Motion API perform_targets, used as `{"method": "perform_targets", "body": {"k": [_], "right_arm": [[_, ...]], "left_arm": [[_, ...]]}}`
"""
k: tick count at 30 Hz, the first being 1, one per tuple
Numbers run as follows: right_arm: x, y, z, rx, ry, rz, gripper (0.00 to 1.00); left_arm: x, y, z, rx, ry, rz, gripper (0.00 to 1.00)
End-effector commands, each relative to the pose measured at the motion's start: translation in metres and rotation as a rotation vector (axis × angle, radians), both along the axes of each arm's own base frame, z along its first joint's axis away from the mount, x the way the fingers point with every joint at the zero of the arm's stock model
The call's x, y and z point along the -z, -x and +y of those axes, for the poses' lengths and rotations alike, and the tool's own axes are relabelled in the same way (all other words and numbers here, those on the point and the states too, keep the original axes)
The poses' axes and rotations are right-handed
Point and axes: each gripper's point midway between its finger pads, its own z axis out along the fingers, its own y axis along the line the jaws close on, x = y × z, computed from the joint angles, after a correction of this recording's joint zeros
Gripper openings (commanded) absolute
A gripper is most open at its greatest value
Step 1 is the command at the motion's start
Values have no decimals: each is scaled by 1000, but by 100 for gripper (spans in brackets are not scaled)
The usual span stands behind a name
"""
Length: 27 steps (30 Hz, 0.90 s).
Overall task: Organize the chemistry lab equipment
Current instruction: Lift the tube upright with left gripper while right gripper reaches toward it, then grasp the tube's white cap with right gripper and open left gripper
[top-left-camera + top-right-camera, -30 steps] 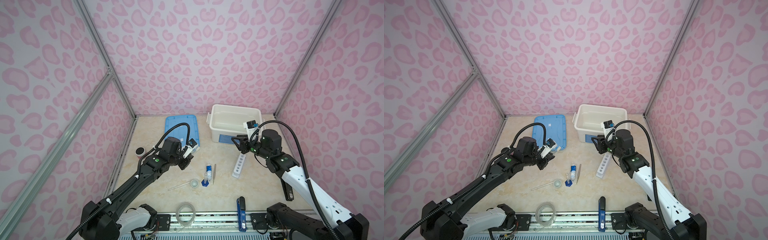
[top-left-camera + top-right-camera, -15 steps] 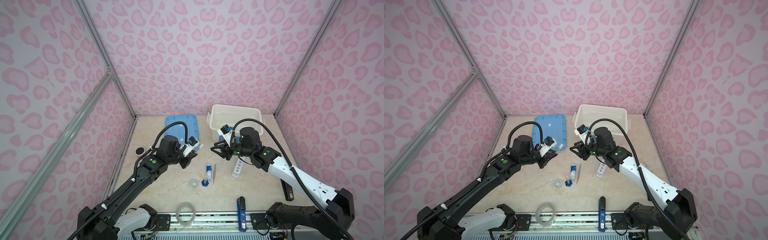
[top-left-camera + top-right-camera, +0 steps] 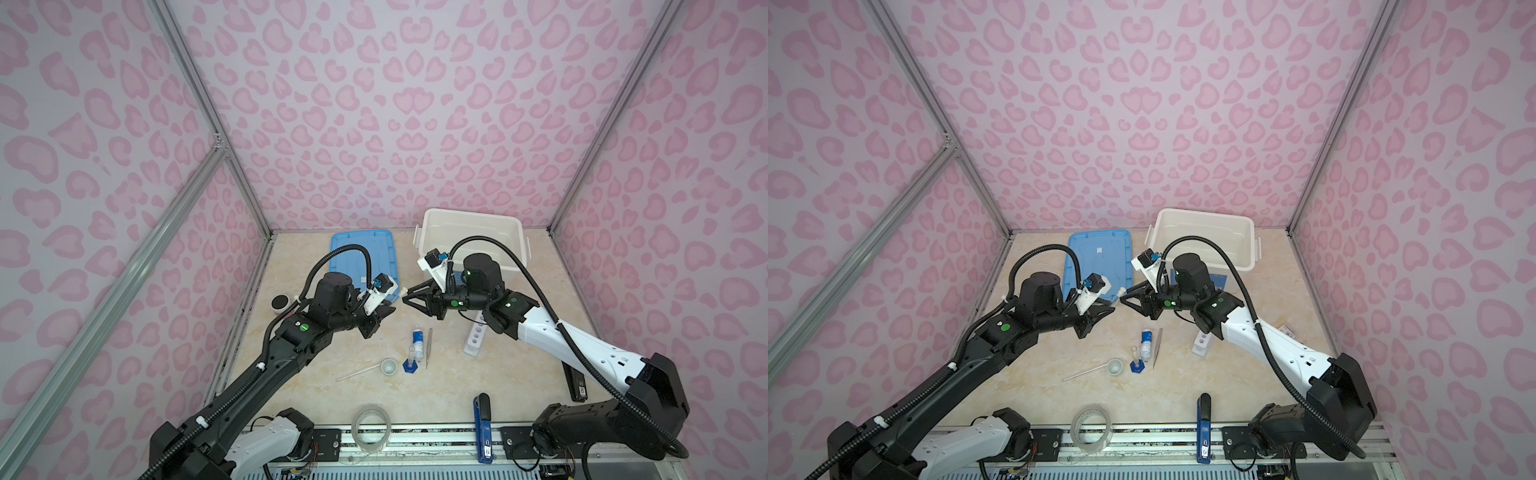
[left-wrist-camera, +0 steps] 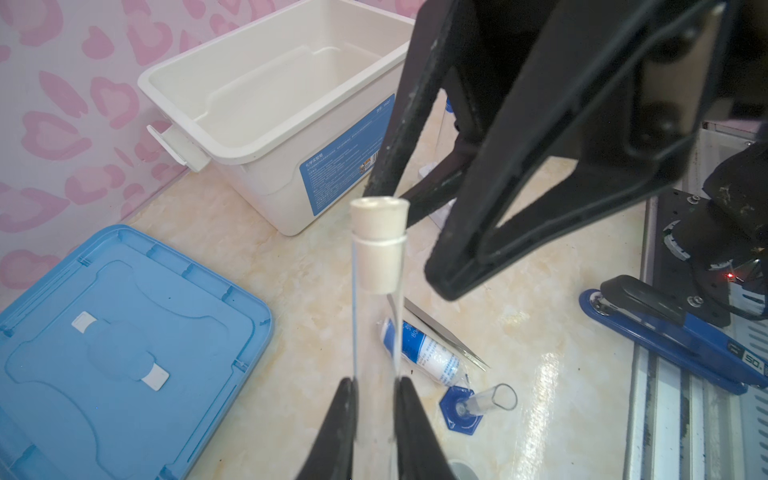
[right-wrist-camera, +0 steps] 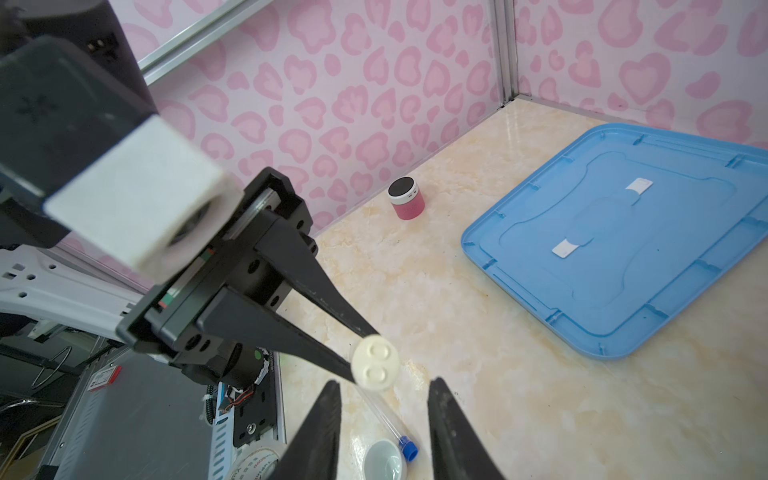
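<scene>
The left claw (image 4: 376, 399) is narrowed onto a thin clear test tube (image 4: 376, 332). It pinches the glass low down, so the white-stoppered end stands out past the fingertips. The right claw (image 5: 384, 415) faces it with jaws apart, one finger on each side of that stopper. A gap shows on both sides, so it grips nothing.

In both top views the two claws meet tip to tip above the table (image 3: 457, 395), between the blue lid (image 3: 361, 253) and the white bin (image 3: 471, 232). The lid's near corner lies just beside the left claw, and the bin's front wall is close behind the right wrist. Bare tabletop lies under the tips. Toward the front lie the blue-labelled bottle (image 3: 417, 343), the tweezers (image 3: 429, 347) just beside it, and the blue-based cylinder (image 3: 411, 361). The white rack (image 3: 476, 338) sits partly under the right forearm and shows plainly only from above.

The right wrist view alone shows the stopper's end face with two round dimples. Below it a second tube (image 5: 390, 424) with a blue cap lies by the small white dish (image 5: 384, 461). The left wrist view shows how close the right fingers stand to the stopper.
</scene>
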Motion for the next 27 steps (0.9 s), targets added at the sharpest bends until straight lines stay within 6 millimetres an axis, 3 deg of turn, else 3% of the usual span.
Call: {"method": "perform_targets", "body": {"k": [1,14,27], "right_arm": [[-9,-1,8,-13,-55,-20,35],[-11,-7,18,-24,-96,-6,31],[-8,-6,19,-23,-95,9,15]], "left_arm": [[-9,0,-6,26,36,-21,16],[-12,2,-6,33,44,-28,15],[-10,2,-7,37,41,-23,15]]}}
